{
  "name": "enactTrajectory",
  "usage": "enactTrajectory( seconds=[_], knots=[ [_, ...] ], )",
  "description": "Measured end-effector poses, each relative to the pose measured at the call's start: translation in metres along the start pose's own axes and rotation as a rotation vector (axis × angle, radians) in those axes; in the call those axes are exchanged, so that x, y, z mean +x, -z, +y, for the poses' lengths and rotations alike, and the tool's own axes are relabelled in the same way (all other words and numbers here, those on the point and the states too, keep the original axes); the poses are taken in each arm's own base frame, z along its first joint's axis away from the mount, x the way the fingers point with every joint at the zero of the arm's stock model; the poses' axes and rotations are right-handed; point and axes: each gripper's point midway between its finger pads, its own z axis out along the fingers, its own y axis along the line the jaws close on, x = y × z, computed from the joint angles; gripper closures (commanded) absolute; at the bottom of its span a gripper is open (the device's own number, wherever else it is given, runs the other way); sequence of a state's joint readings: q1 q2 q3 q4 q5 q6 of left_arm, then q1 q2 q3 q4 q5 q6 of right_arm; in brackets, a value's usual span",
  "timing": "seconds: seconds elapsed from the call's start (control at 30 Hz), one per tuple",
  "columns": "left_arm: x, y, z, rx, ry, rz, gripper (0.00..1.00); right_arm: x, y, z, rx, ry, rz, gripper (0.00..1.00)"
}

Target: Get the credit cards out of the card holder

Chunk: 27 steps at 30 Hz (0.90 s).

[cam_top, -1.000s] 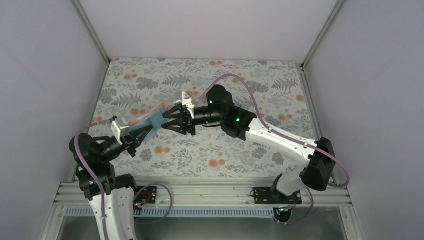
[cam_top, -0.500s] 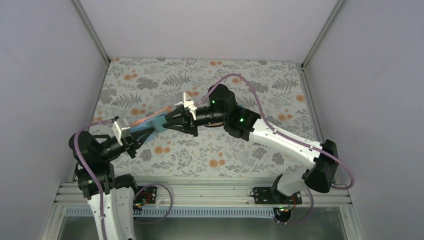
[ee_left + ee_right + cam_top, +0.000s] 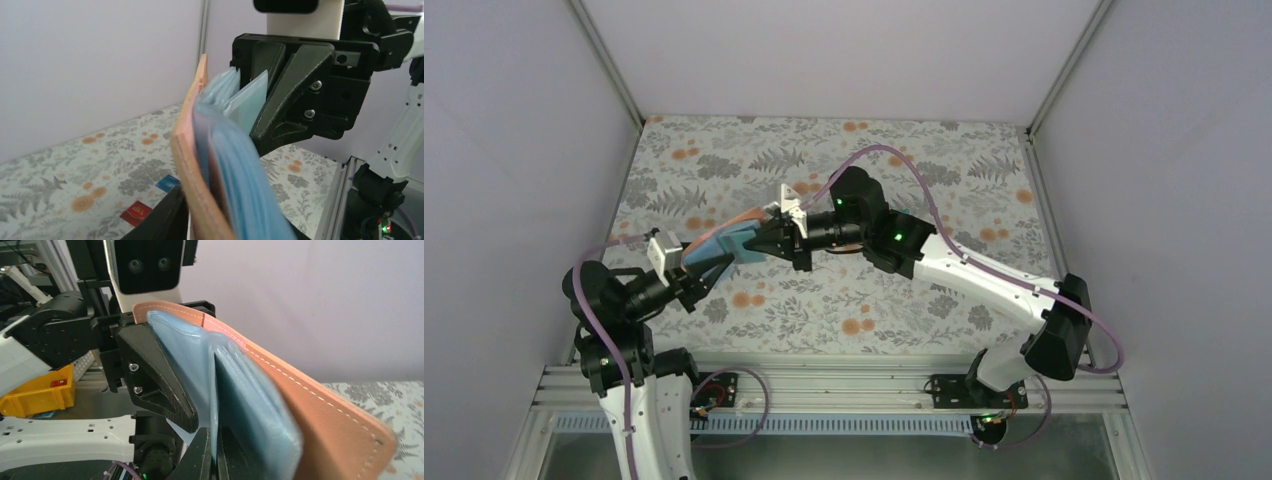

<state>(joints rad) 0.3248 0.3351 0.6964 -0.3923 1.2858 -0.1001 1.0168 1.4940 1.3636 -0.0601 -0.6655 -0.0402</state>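
The card holder (image 3: 724, 237) hangs in the air over the left-middle of the bench (image 3: 874, 150). In the top view its long axis runs from 8 o'clock to 2 o'clock.

The left wrist view shows the teal card (image 3: 248, 102), a flat pale corner standing out of the pockets at the holder's far edge. That view alone also shows, down on the bench, the blue card (image 3: 166, 183) with the red card (image 3: 136, 213) near it at 7 o'clock. Only the right wrist view shows the white stitching along the rim of the holder's reddish-brown outside.

The holder is opened a little, with light blue pocket leaves fanned inside and blurred in both wrist views.

The right jaws, at the holder's 2 o'clock end, are closed tight on the teal card's thin edge. The left jaws straddle the 8 o'clock end, one finger (image 3: 160, 385) flat against the blue lining and the other behind the outer skin. Whether they pinch it cannot be told.
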Motion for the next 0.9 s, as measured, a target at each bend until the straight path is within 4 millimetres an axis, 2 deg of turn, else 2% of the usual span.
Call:
enactTrajectory(
  seconds=[0.2, 0.37, 0.53, 0.6, 0.63, 0.7, 0.73, 0.8, 0.9],
  knots=[
    [0.003, -0.001, 0.009, -0.035, 0.027, 0.001, 0.68, 0.008, 0.006, -0.011, 0.071, -0.033, 0.041, 0.96],
    [0.005, -0.001, 0.011, -0.045, 0.035, 0.002, 0.7, 0.005, 0.018, -0.011, 0.113, -0.029, 0.058, 0.96],
    [0.005, -0.001, 0.01, -0.04, 0.035, 0.003, 0.8, 0.006, 0.021, -0.011, 0.127, -0.028, 0.078, 0.96],
    [0.005, -0.001, 0.009, -0.035, 0.039, 0.004, 0.91, 0.006, 0.022, -0.011, 0.13, -0.023, 0.085, 0.96],
    [0.005, -0.001, 0.009, -0.032, 0.036, 0.004, 0.97, 0.006, 0.022, -0.011, 0.131, -0.023, 0.088, 0.91],
    [0.005, -0.001, 0.007, -0.023, 0.039, 0.005, 0.98, 0.005, 0.023, -0.009, 0.124, -0.017, 0.093, 0.74],
    [0.005, -0.001, 0.008, -0.028, 0.035, 0.004, 0.98, 0.007, 0.023, -0.007, 0.11, -0.019, 0.103, 0.69],
    [0.005, -0.001, 0.011, -0.045, 0.036, 0.002, 0.98, 0.007, 0.025, 0.001, 0.049, -0.007, 0.107, 0.66],
    [0.006, -0.001, 0.016, -0.066, 0.043, -0.002, 0.98, -0.001, 0.023, 0.017, -0.056, 0.002, 0.094, 0.71]
  ],
)
